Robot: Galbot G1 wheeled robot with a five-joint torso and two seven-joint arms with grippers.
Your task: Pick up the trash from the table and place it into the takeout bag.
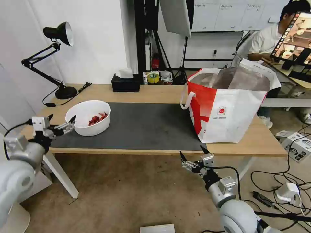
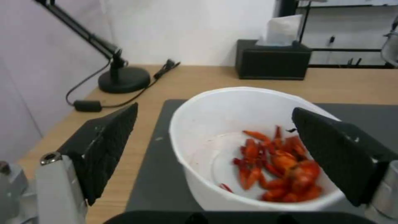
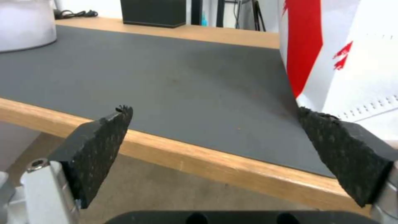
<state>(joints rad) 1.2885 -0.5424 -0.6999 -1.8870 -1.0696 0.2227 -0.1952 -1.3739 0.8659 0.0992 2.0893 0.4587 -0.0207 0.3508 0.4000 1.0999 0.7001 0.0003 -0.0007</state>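
I see a white bowl (image 1: pixel 88 117) of red scraps on the grey mat (image 1: pixel 142 126), well to the left of the takeout bag (image 1: pixel 226 106). My left gripper (image 1: pixel 61 123) gapes wide at the bowl's rim. My right gripper (image 1: pixel 193 154), equally wide and empty, hangs in front of the table (image 1: pixel 155 94) edge beside the bag.

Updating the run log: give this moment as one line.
left gripper: open, at white bowl rim | right gripper: open, in front of table edge | takeout bag: upright
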